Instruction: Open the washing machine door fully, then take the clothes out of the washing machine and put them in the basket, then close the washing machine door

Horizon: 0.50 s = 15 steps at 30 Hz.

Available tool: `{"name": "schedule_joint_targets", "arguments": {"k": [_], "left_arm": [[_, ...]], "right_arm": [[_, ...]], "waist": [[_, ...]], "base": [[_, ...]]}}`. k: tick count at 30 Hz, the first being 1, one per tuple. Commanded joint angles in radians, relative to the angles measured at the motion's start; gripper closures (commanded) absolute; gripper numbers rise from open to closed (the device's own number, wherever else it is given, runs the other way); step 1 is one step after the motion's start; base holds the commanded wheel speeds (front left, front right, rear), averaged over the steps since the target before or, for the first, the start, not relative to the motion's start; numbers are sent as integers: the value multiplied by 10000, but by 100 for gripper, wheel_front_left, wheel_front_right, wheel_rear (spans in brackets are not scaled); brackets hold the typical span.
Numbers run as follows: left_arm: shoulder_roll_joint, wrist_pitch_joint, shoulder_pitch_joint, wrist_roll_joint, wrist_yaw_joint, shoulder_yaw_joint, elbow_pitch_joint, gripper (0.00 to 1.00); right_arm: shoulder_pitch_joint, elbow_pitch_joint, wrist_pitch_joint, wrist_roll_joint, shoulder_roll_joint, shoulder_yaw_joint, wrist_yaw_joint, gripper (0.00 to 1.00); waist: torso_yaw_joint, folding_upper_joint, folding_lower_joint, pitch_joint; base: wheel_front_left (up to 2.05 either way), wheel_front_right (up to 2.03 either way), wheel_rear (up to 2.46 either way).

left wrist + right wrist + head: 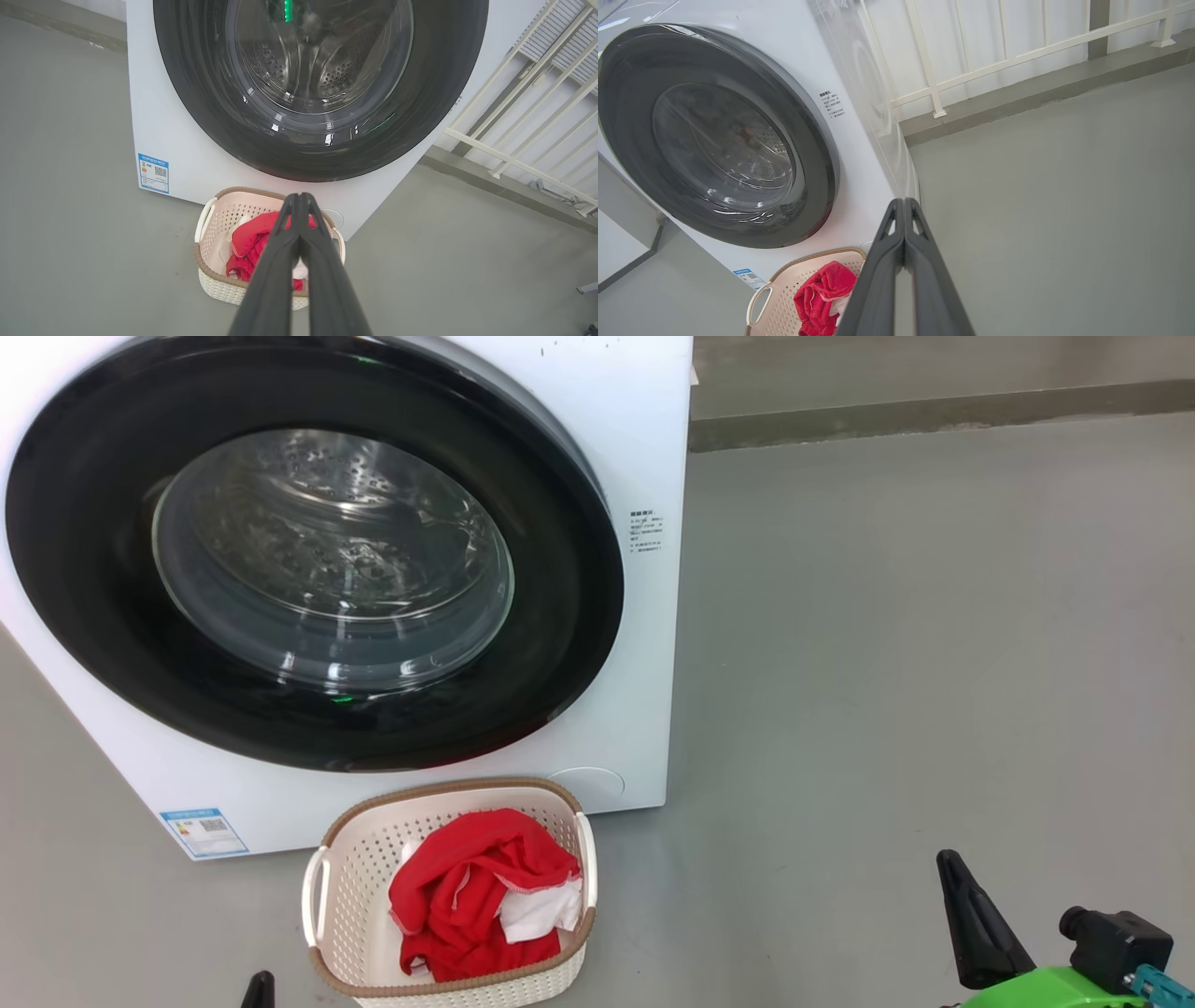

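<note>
The white washing machine (616, 457) fills the upper left, and its round black-rimmed washing machine door (308, 569) lies shut against the front, bare steel drum showing through the glass. On the floor just in front stands the cream basket (359, 873) holding the red and white clothes (476, 887). My left gripper (300, 198) hangs shut and empty off to the left of the basket's near side; its tip (259, 989) peeks in at the bottom edge. My right gripper (903, 203) is shut and empty too, off to the basket's right over bare floor, its dark fingertip (952, 873) pointing up.
Grey floor (887, 663) stretches to the right of the machine, up to a low kerb (934, 415) at the back. A white railing (1017, 51) stands along that kerb behind the machine.
</note>
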Motion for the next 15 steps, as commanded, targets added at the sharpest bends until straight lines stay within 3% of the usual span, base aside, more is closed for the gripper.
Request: {"name": "schedule_joint_targets", "arguments": {"k": [1,15], "left_arm": [[111,88,-426,-362,-15,87,-211,100],[97,518,-735,-1984,-23,81,-187,100]], "right_arm": [[-502,-252,78,329,-96,-83,-2,100],[-699,-239,518,1971,-118,-197,-4,100]], "waist": [[8,-1,-2,11],[71,-1,-2,104]], "base": [[0,0,0],[0,0,0]]}}
